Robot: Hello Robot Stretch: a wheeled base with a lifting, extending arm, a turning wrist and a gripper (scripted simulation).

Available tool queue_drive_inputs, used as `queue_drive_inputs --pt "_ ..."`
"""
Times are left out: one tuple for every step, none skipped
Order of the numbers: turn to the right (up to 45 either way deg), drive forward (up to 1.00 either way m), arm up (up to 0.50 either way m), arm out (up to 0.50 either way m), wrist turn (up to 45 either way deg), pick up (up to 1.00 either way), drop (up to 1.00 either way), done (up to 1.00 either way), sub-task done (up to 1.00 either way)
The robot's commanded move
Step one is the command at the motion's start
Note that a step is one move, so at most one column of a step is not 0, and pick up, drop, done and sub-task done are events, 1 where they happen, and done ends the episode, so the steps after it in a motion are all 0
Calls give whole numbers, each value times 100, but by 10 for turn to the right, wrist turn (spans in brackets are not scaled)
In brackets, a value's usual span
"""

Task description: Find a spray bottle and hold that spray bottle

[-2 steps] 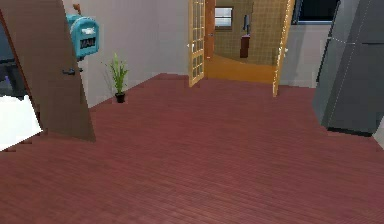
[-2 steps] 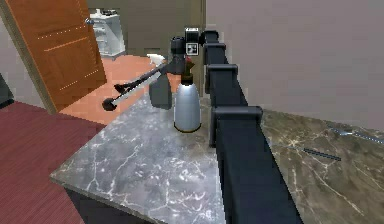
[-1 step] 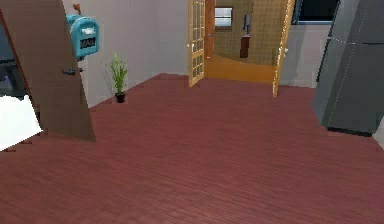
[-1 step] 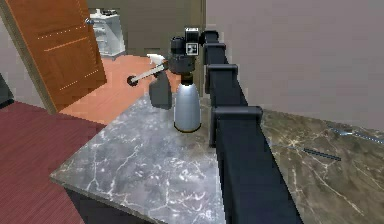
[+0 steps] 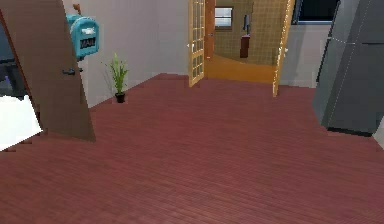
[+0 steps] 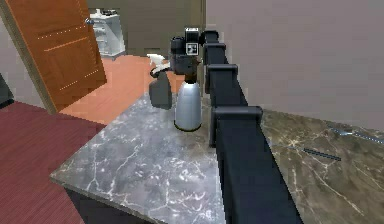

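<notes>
One smooth, cone-shaped grey bottle (image 6: 187, 108) stands on the shiny marble table (image 6: 110, 165), right by our dark pincer (image 6: 170, 68). We cannot tell if the pincer holds it or how its thin fingers are set.

Looks like somebody's house, kitchen end: marble counter (image 6: 130, 160), big dark fridge (image 5: 352, 70), reddish wood floor (image 5: 200, 150), potted plant (image 5: 120, 78), glass-paned wooden doors (image 5: 198, 45) into another room.
</notes>
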Motion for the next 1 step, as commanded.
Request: queue_drive_inputs --pt "0 0 0 0 0 100 0 0 0"
